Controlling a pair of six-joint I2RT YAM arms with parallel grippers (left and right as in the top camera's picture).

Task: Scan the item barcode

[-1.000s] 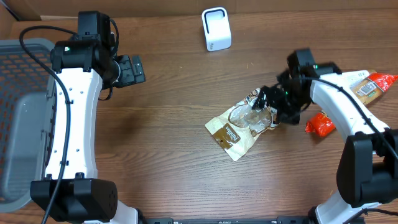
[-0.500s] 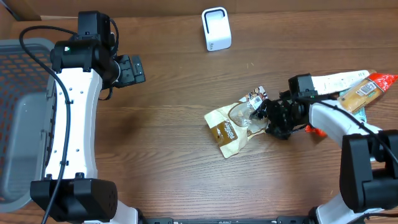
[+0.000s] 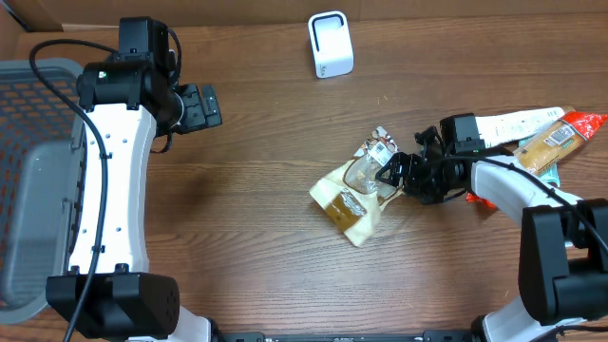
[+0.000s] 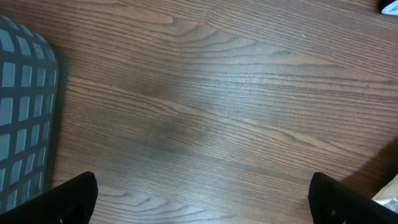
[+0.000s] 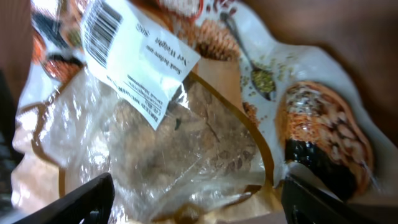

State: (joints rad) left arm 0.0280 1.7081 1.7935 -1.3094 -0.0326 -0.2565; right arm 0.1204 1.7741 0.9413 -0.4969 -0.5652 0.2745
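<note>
Grasping step: the right gripper [image 3: 403, 177] is spread wide, with the snack bag [image 3: 353, 198] just ahead between its fingers and the barcode label [image 5: 102, 23] facing it. Next, probably, pinch the bag's edge and turn it over.

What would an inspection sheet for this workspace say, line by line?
Surface: wooden table, brown grain, bare in the middle.
Job's things: snack bag lying right of centre, its white barcode label facing up; white scanner upright at the far edge.
Clutter: pile of packets at the right edge; grey basket at the left edge.
Grippers: left gripper open, holding nothing, over bare wood; right gripper at the bag's right end, jaws wide apart.
Cables: black cable looping off the left arm.
Surroundings: nothing seen.
</note>
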